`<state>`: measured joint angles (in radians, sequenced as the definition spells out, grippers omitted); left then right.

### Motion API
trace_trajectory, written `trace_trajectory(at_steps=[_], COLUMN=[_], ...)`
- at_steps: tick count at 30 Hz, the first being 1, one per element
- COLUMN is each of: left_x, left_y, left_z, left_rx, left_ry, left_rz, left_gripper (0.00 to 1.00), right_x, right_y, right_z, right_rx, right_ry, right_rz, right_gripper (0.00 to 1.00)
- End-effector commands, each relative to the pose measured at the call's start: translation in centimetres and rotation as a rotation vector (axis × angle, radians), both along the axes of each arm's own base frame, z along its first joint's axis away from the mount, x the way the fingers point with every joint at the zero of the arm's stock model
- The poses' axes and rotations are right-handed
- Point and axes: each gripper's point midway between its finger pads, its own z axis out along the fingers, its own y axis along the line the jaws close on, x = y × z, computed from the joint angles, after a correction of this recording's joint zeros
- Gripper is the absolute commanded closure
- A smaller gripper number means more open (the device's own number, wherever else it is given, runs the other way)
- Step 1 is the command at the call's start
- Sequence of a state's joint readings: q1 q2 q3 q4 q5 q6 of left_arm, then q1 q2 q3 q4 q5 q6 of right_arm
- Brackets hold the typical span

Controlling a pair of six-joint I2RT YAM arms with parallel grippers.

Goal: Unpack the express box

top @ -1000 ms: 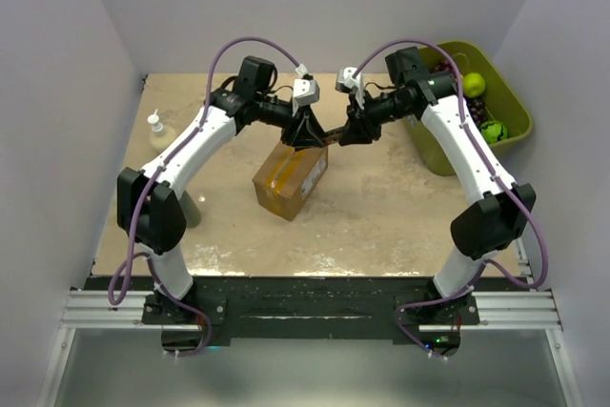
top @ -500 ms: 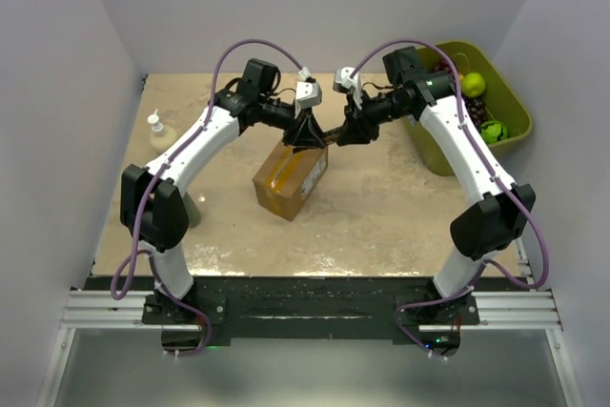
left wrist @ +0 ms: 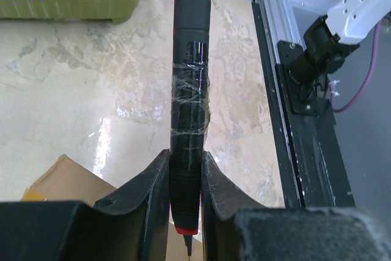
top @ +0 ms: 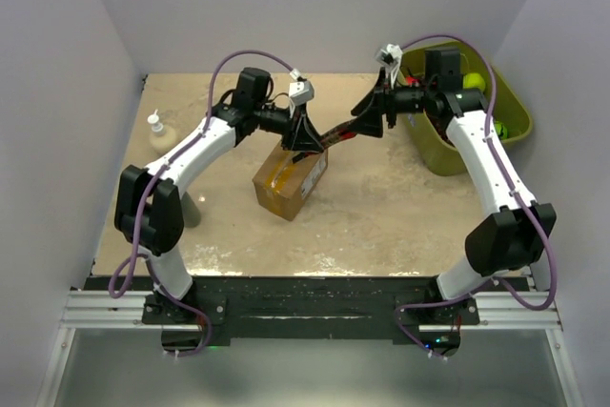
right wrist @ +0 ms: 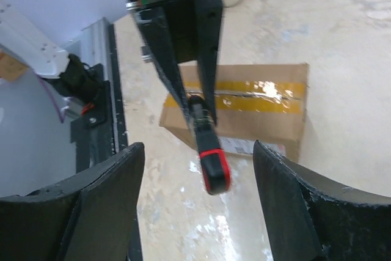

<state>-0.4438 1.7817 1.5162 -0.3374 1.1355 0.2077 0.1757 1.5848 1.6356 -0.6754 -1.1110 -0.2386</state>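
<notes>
The express box point(top: 291, 178) is a brown carton with yellowish tape point(right wrist: 244, 99) along its top, lying mid-table. My left gripper point(top: 307, 143) hangs over its far end, shut on a black cutter point(left wrist: 189, 108) wrapped in clear tape, whose red-capped end point(right wrist: 214, 172) points right. A thin blade tip pokes out below the fingers point(left wrist: 146, 194) over a corner of the box point(left wrist: 61, 178). My right gripper point(top: 358, 113) is open around the cutter's red end. Its fingertips point(right wrist: 125, 163) stand wide apart with that end between them.
A green bin point(top: 434, 154) with green balls and dark fruit stands at the back right, behind my right arm. A small white bottle point(top: 154, 124) is at the left edge. Grey walls close in three sides. The black rail point(left wrist: 293, 120) runs along the table's near edge.
The right gripper opened, let go of the cutter's red end and drew back to the right toward the bin. The left gripper closed on the cutter and keeps it over the box.
</notes>
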Motion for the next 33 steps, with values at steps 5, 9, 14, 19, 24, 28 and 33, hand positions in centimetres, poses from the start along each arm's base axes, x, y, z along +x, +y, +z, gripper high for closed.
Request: trace_trajectory(at_steps=[5, 9, 14, 19, 24, 28, 33], left_x=[-0.6, -0.4, -0.4, -0.5, -0.4, -0.8, -0.7], left_y=[-0.4, -0.6, -0.7, -0.8, -0.8, -0.6, -0.6], left_z=[5.6, 6.3, 6.8, 6.5, 5.9, 4.9, 5.2], left_rx=[-0.156, -0.181, -0.201, -0.195, -0.170, -0.140, -0.143], left_ry=[0.006, 0.009, 0.027, 0.035, -0.015, 0.028, 0.015], left_rz=[-0.029, -0.039, -0.052, -0.063, -0.058, -0.053, -0.052], left_gripper=[1.00, 1.00, 1.00, 1.00, 1.00, 1.00, 1.00], right_x=[-2.9, -2.7, -2.7, -2.6, -2.6, -2.3, -2.2], right_y=[3.4, 3.9, 4.0, 4.0, 4.1, 4.2, 4.2], right_z=[0.0, 0.0, -0.2, 0.2, 0.6, 0.9, 0.0], right_rx=[0.089, 0.107, 0.117, 0.127, 0.136, 0.140, 0.108], right_ry=[0.030, 0.041, 0.062, 0.055, 0.043, 0.054, 0.047], right_rz=[0.151, 0.147, 0.141, 0.140, 0.150, 0.134, 0.139], right_gripper=[0.26, 0.31, 0.43, 0.53, 0.55, 0.56, 0.60])
